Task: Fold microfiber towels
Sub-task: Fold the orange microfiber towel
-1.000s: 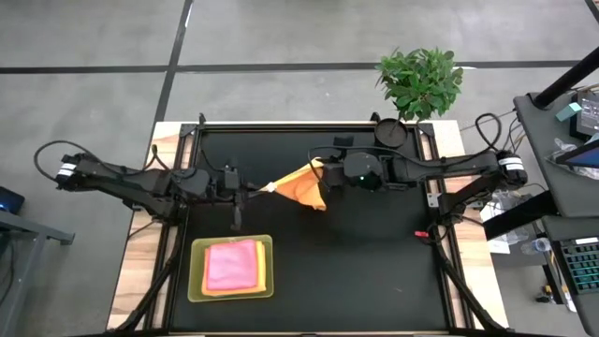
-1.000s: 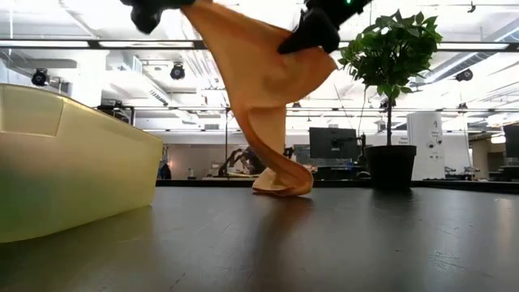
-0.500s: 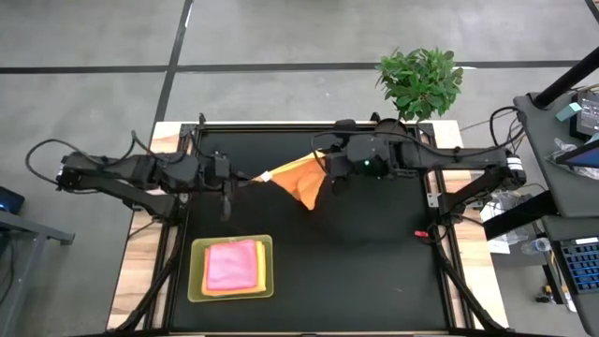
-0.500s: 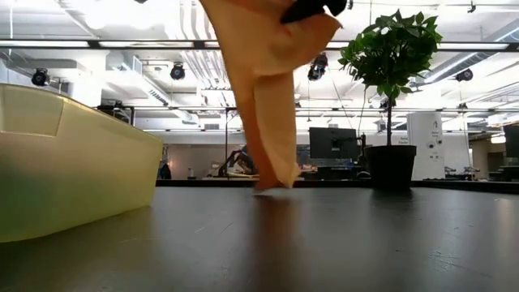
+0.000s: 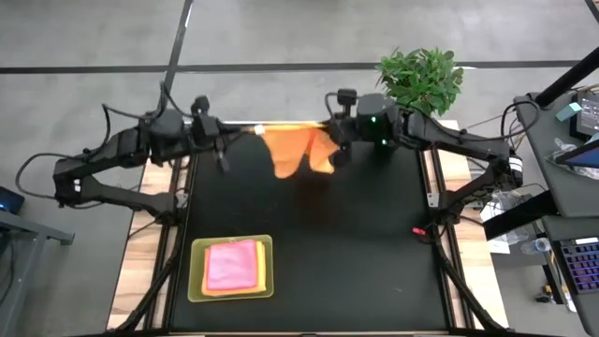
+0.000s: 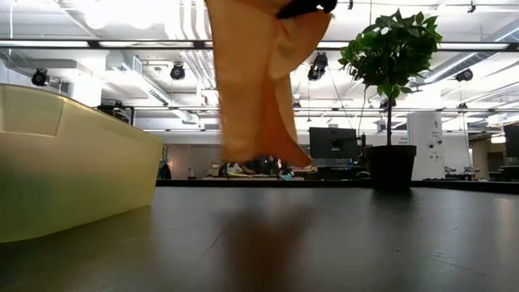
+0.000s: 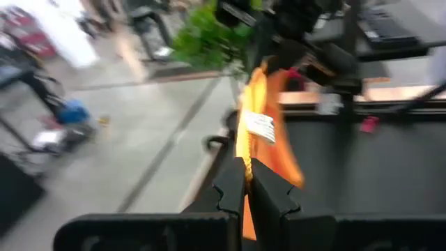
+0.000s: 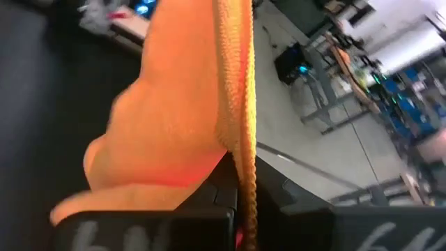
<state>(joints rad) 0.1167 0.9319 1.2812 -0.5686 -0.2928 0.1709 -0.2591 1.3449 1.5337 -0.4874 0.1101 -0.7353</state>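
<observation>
I have both the left gripper (image 5: 245, 132) and right gripper (image 5: 325, 131) pinching the orange towel (image 5: 298, 150), hanging clear above the worktop (image 5: 374, 243).

The black desk (image 5: 374, 253) carries a translucent lime-green tray (image 5: 197, 281) near its front left. A potted plant (image 5: 421, 80) stands at the far right corner.

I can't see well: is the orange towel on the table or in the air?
In the air: the orange towel hangs clear above the table.
</observation>
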